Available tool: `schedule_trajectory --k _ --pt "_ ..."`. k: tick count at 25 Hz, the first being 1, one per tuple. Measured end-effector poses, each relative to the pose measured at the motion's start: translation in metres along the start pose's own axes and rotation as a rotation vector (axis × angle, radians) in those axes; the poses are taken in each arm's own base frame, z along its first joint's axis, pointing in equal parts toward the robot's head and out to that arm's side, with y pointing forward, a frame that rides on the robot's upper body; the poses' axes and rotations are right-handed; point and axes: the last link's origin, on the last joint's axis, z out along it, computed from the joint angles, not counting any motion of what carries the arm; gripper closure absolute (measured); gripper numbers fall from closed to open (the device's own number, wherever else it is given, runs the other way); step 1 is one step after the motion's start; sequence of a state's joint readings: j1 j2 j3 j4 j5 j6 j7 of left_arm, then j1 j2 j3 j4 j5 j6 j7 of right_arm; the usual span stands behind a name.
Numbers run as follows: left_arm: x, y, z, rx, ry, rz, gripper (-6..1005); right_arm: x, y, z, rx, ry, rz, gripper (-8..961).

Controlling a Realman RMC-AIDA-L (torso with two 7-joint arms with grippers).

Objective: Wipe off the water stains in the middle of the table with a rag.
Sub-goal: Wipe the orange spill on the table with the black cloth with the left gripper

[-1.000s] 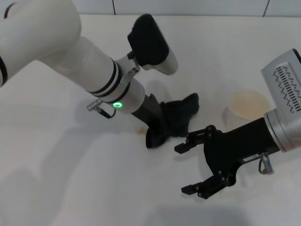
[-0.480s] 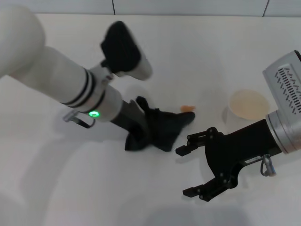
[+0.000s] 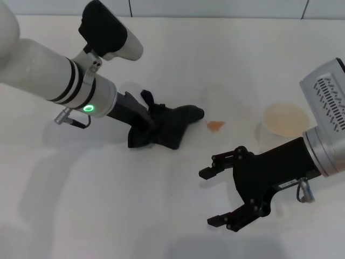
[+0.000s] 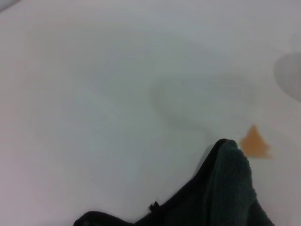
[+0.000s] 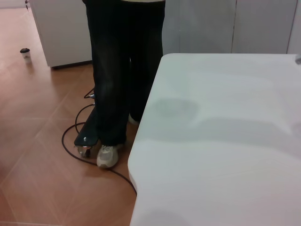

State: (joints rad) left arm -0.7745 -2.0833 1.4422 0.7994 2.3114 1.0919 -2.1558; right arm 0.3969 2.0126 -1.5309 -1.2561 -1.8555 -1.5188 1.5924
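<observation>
- The table (image 3: pixel 108 216) is a plain white matte top filling the head view; the right wrist view shows one rounded corner (image 5: pixel 141 155) of it over a reddish tile floor.
- A person in dark trousers (image 5: pixel 120 70) stands on that floor just beside the table's edge, with a black cable (image 5: pixel 77 146) curling by a pale shoe.
- The left gripper (image 3: pixel 141 125) lies low near the middle of the tabletop, its tip buried in the rag; its fingers are clenched on the cloth.
- The right gripper (image 3: pixel 218 197) hovers over the near right part of the tabletop, fingers spread wide apart and grasping nothing.
- The rag (image 3: pixel 164 127) is a black crumpled cloth flat on the tabletop near its middle, one pointed corner (image 4: pixel 228 150) reaching toward the stain.
- A white paper cup (image 3: pixel 285 123) stands toward the right edge of the tabletop, just behind the right arm.
- The water stains (image 3: pixel 216 125) are one small orange-brown blot (image 4: pixel 255 142) between rag and cup, just beside the rag's corner, uncovered.
</observation>
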Motion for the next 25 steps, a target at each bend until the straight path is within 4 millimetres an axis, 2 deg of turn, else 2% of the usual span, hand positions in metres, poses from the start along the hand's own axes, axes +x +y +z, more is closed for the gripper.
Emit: schedule_trajectory --k 7,13,19,25 --pt "0.028 -0.002 0.013 0.008 0.02 0.009 908 -0.002 -0.001 0.002 -0.003 0.001 -0.01 96" --pt "0.049 -0.002 0.015 0.023 0.083 0.019 909 -0.003 0.0 0.003 -0.007 -0.001 -0.014 96" --pt "0.056 0.007 0.028 0.02 0.099 0.053 909 -0.005 0.0 0.003 -0.009 -0.012 -0.022 96" --pt "0.055 0.03 0.046 -0.013 0.066 0.115 909 -0.006 0.001 0.005 -0.019 -0.014 -0.03 96"
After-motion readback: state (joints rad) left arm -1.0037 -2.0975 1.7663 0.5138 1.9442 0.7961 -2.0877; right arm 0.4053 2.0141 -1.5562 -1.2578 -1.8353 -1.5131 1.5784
